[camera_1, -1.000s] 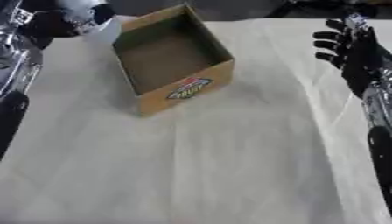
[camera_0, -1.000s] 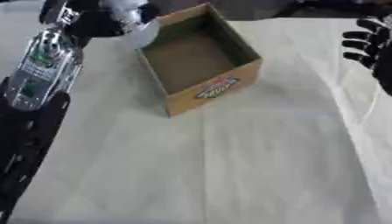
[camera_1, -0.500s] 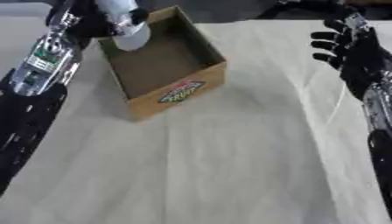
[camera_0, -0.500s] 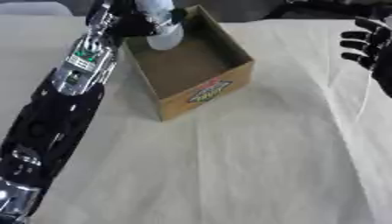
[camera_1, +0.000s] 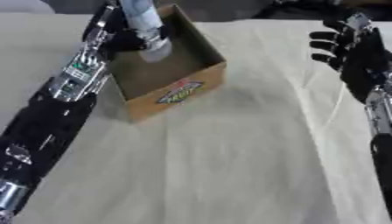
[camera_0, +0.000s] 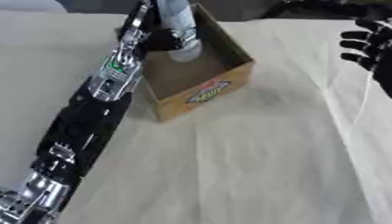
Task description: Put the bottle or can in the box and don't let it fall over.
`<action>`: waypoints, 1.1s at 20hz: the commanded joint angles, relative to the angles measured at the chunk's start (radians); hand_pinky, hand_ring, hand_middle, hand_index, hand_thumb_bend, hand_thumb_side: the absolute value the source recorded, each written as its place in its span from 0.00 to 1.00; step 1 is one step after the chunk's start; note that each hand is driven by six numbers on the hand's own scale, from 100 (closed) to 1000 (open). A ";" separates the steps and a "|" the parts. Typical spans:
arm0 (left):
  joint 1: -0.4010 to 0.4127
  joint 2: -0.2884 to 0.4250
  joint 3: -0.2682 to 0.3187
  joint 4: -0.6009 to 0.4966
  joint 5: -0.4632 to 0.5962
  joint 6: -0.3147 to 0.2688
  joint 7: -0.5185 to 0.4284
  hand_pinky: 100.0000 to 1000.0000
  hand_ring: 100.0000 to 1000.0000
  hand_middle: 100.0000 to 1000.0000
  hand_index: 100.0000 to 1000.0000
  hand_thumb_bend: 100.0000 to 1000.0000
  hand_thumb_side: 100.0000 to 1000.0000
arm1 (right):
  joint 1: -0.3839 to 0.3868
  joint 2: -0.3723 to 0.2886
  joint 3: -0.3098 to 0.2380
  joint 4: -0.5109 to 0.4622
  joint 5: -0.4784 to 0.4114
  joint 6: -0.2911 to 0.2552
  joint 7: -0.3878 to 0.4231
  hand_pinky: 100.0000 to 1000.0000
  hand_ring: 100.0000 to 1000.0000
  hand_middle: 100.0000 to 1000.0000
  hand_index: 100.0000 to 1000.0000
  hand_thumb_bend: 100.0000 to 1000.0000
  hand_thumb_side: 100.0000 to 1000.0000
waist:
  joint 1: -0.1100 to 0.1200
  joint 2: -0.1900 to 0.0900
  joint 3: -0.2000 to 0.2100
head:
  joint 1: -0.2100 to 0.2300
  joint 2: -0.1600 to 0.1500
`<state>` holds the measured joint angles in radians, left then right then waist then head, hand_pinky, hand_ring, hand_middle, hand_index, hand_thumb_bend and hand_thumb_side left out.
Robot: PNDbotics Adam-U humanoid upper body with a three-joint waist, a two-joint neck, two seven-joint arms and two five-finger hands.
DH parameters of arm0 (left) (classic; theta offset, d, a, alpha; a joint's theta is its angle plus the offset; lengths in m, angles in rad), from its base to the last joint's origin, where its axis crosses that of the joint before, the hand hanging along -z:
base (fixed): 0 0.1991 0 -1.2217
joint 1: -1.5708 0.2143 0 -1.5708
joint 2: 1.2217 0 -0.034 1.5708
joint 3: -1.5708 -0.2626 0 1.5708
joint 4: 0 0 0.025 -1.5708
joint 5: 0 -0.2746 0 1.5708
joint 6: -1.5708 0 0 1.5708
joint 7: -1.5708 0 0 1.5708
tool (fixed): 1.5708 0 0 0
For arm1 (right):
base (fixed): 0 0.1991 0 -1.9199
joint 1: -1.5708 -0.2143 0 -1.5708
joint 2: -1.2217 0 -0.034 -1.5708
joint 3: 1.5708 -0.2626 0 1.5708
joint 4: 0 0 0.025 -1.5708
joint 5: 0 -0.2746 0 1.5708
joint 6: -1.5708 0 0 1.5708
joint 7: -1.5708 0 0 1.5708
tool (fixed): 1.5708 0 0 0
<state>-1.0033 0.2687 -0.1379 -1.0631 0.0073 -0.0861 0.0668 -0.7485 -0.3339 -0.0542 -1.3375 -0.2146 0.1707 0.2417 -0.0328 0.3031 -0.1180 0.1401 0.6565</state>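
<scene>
Bottle (camera_0: 180,27): we hold it in our left hand (camera_0: 157,39), fingers curled round it, upright over the open cardboard box (camera_0: 229,78) just left of centre, base inside the walls.
Right hand (camera_1: 348,43): idle at the far right, fingers spread.
Lowering: we should keep it vertical, seat the base flat on the box floor, clear of the walls.
Release: uncurl only once it stands, then lift straight up.

Left arm (camera_0: 92,113): black shell, silver metal joints, small green light below wrist. Left hand (camera_1: 115,37): black. Right hand (camera_1: 348,48): black fingers, silver forearm section behind it.
</scene>
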 commanded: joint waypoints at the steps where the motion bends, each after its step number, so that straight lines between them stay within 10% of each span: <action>1: -0.030 0.001 0.010 0.011 -0.042 -0.018 0.025 0.77 0.42 0.05 0.06 0.56 0.00 | -0.022 -0.014 0.000 -0.018 0.004 -0.004 0.005 0.88 0.89 0.77 0.95 0.15 0.96 | -0.002 -0.017 -0.004 | 0.009 -0.014; 4: -0.031 -0.004 0.010 0.038 -0.061 -0.025 0.026 0.83 0.55 0.22 0.19 0.66 0.00 | -0.020 -0.016 0.001 -0.015 0.005 -0.004 0.008 0.88 0.88 0.77 0.95 0.12 0.94 | -0.002 -0.014 -0.003 | 0.015 -0.017; 7: -0.030 -0.003 0.002 0.046 -0.066 -0.034 -0.012 1.00 1.00 0.69 0.73 0.88 0.00 | -0.019 -0.018 0.000 -0.014 0.006 -0.006 0.013 0.88 0.86 0.77 0.94 0.07 0.91 | -0.001 -0.014 -0.001 | 0.013 -0.018; 9: -0.032 0.005 0.008 0.047 -0.086 -0.032 -0.035 1.00 1.00 0.77 0.82 0.81 0.24 | -0.017 -0.020 -0.001 -0.013 0.006 -0.005 0.013 0.88 0.86 0.77 0.94 0.08 0.91 | 0.001 -0.015 0.001 | 0.012 -0.017; 12: -0.034 0.020 0.007 0.041 -0.129 -0.023 -0.058 1.00 1.00 0.79 0.85 0.83 0.36 | -0.014 -0.022 -0.002 -0.012 0.005 -0.003 0.012 0.88 0.86 0.77 0.94 0.09 0.92 | 0.004 -0.017 0.005 | 0.009 -0.016; 22: 0.033 0.058 0.017 -0.074 -0.181 0.083 -0.092 1.00 1.00 0.77 0.83 0.84 0.18 | 0.010 -0.046 -0.011 -0.015 0.002 0.002 0.003 0.88 0.86 0.77 0.94 0.12 0.93 | 0.025 -0.038 0.047 | -0.017 -0.001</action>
<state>-0.9558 0.2937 -0.1256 -1.0960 -0.1760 -0.0184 -0.0205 -0.7259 -0.3469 -0.0551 -1.3368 -0.2120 0.1726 0.2486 -0.0058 0.2959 -0.0694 0.1284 0.6557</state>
